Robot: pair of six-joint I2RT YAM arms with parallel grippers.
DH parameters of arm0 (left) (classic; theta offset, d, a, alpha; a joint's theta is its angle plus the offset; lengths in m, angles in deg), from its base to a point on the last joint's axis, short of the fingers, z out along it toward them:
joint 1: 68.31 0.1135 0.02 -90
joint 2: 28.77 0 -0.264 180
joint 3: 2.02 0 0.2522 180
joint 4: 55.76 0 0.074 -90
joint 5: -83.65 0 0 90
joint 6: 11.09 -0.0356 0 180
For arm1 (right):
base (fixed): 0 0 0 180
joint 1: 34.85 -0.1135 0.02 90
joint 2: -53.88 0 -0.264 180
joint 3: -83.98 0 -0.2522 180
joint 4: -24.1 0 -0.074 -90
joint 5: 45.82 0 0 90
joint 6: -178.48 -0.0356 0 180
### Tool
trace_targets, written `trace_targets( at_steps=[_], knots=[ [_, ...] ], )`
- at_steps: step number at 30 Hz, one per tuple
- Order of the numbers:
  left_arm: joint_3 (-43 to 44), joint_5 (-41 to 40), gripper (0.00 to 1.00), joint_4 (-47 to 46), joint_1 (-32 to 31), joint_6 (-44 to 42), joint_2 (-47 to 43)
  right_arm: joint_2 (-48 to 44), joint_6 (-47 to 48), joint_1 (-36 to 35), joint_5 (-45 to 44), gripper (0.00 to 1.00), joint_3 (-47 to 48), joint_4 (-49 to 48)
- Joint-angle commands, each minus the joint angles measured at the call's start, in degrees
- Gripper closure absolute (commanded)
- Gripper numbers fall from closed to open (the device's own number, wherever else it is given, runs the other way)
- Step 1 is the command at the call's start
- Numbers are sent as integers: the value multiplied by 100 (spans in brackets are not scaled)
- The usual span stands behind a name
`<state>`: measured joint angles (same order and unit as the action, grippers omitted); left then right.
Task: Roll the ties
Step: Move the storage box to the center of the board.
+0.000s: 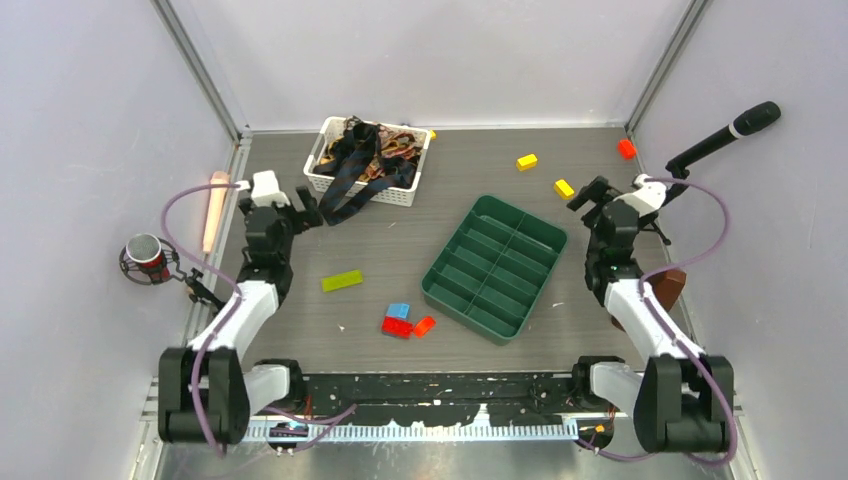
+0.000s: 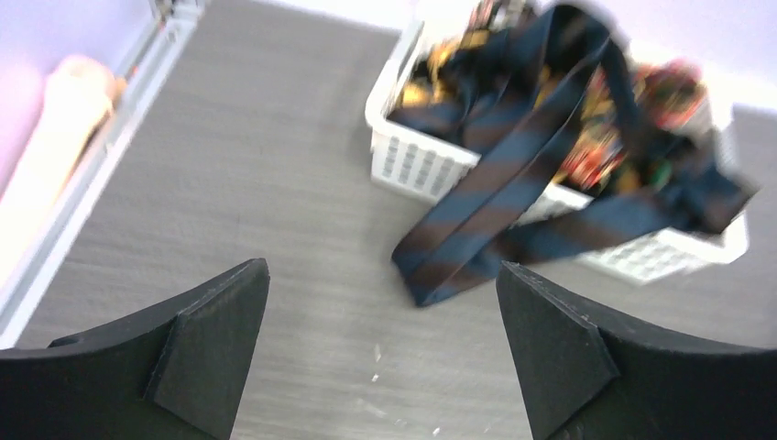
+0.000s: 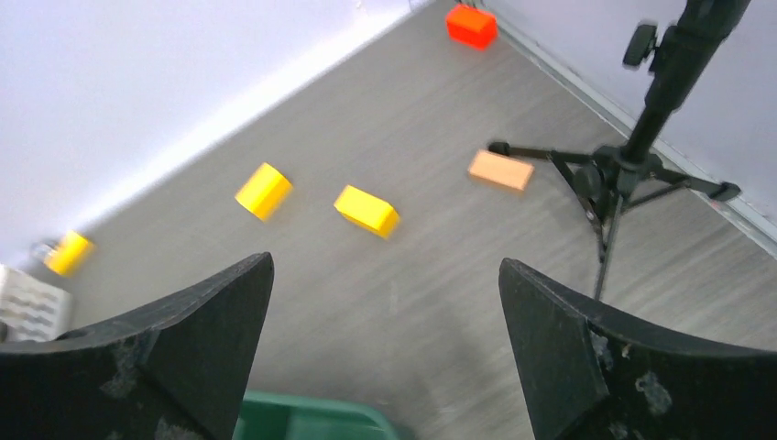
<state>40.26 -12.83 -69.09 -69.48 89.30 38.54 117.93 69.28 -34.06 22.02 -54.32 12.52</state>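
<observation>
**Both sets of jaws wide open, ties heaped in the basket**

At the far left edge a round-headed microphone (image 1: 146, 258) is seen, with a pale rod (image 1: 215, 210) laid along the wall beside it. The left arm (image 1: 265, 240) is stretched toward the back of the bench (image 1: 450, 200). The left jaws are held wide apart with nothing between them, and in the left wrist view the black fingers (image 2: 206, 353) frame bench and the end of a tie.

Just beyond them the ties (image 1: 385, 150) are found, piled in a white basket (image 1: 395, 193) at the back left. A navy tie (image 2: 495, 183) with faint stripes is draped over the basket's near wall. Its end lies on the bench, close to the left jaws but not touched by them. Brown, gold and black fabric is made out in the heap. None is seen rolled.

Moving right, a lime-green brick (image 1: 342, 281) lies alone. Next a blue brick (image 1: 398, 311), a red brick (image 1: 396, 327) and an orange brick (image 1: 425, 325) are clustered just beside the green tray (image 1: 465, 312).

Behind the tray a yellow brick (image 1: 527, 161) and a second yellow brick (image 1: 564, 188) are spotted, with a red-orange brick (image 1: 627, 149) in the back right corner.

The right arm (image 1: 615, 240) is raised near them. The right jaws are spread wide, and nothing is gripped between the worn fingers (image 3: 197, 357). At the far right stands a black microphone on a tripod (image 1: 725, 135).
</observation>
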Motion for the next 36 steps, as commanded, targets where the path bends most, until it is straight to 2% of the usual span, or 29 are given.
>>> trace_targets(
  at_steps=[1,4,6,8,10,14,16,21,25,28,30,32,33,36],
  knots=[
    [673,-184,1,1774,-33,1109,-633,-520,-1643,-36,-216,0,951,2368],
    [1197,192,1,2979,-32,1761,-733,-621,-2091,-36,387,0,1744,3570],
    [1656,1242,1,3850,-32,1967,-552,-628,-2321,-25,993,0,2049,4169],
    [1846,2339,1,4041,-32,2126,-248,-619,-2538,-19,1831,0,2149,4479],
    [1938,2958,1,4159,-32,2305,-28,-517,-2857,-16,2708,0,2039,4412],
    [2020,2992,1,4391,-32,2328,-72,-27,-3193,115,4044,0,1873,3942],
    [2027,2797,1,4424,-32,2316,-291,237,-3021,204,4275,0,2066,4038],
    [2236,1920,1,4974,-32,2422,-749,177,-2346,219,3551,0,2577,4467],
    [2468,1528,1,5406,-30,2296,-989,88,-1556,219,2672,0,3152,5306],
    [2558,1476,1,5486,-16,2095,-1154,95,-1746,234,1778,0,3396,5886],
    [2580,1297,1,5578,38,2185,-1275,76,-1786,252,1829,0,3328,5823],
    [2547,1239,1,5581,88,2199,-1353,92,-1846,254,2251,3,3264,5626],
    [2525,1295,1,5529,90,2155,-1374,156,-1866,254,2369,6,3267,5562],
    [2463,1735,1,5268,91,1895,-1381,279,-1899,210,2673,7,3280,5467]
  ],
)
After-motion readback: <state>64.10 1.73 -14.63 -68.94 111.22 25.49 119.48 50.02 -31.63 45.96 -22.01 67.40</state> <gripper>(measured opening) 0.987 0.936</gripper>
